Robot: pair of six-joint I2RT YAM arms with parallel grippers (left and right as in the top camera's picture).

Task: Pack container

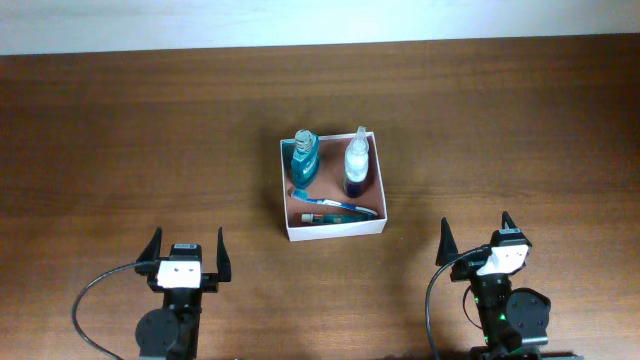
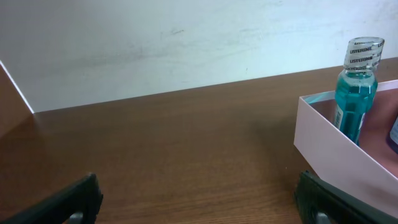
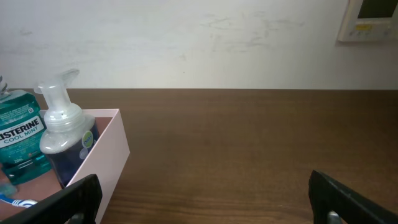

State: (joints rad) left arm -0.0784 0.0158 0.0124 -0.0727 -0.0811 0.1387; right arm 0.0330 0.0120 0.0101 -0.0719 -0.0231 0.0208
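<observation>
Jaws of both grippers stand wide and empty. Overhead: left gripper [image 1: 188, 242], right gripper [image 1: 477, 232]; box [image 1: 335, 230], mid-table, holds mouthwash [image 1: 303, 160], pump bottle [image 1: 357, 165], toothbrush [image 1: 335, 207]. Left wrist: its wall looks thin, probably light and flexible; pinch a wall near a corner. Right wrist: both bottles upright.

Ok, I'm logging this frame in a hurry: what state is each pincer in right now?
Left pincer: open, holding nothing.
Right pincer: open, holding nothing.
</observation>
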